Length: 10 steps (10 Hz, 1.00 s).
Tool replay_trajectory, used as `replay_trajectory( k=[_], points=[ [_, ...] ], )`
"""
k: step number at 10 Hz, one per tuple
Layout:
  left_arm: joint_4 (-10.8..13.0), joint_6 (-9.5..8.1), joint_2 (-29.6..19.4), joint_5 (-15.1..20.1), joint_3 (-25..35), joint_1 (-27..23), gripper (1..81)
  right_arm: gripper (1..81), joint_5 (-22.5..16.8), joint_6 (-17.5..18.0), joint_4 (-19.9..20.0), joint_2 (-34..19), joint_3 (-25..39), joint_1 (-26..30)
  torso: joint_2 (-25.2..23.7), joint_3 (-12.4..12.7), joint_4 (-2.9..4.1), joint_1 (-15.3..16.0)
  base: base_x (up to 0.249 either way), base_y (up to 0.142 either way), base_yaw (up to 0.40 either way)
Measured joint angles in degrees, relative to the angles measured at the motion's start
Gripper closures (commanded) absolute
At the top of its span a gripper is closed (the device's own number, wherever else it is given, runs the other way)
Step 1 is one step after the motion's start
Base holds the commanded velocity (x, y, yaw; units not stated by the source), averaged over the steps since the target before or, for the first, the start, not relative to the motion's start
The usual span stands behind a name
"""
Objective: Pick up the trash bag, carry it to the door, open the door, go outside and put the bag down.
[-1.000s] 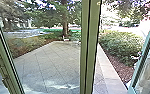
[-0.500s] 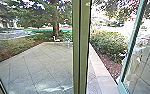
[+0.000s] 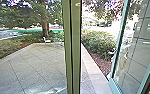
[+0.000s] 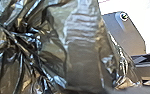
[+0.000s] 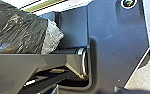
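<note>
While crinkled trash bag [image 4: 82, 53] gleams | green frame [image 3: 76, 50] upright | paving [image 3: 36, 67] gridded

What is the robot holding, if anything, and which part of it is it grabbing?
I can't tell for sure. The shiny, dark trash bag is close to both wrist cameras and gathered into creases, but I can't make out any hold on it.
</note>
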Motion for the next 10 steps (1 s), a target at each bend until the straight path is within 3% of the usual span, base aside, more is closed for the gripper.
replay_trajectory(
  k=[10],
  points=[
    [0.00, 0.02, 0.16, 0.04, -0.59, -0.06, 81.1, 1.0, -0.40, 0.00, -0.23, 0.22, -0.69, 0.28, 0.00, 0.00, 0.00, 0.00, 0.000, 0.000, 0.000]
  ],
)
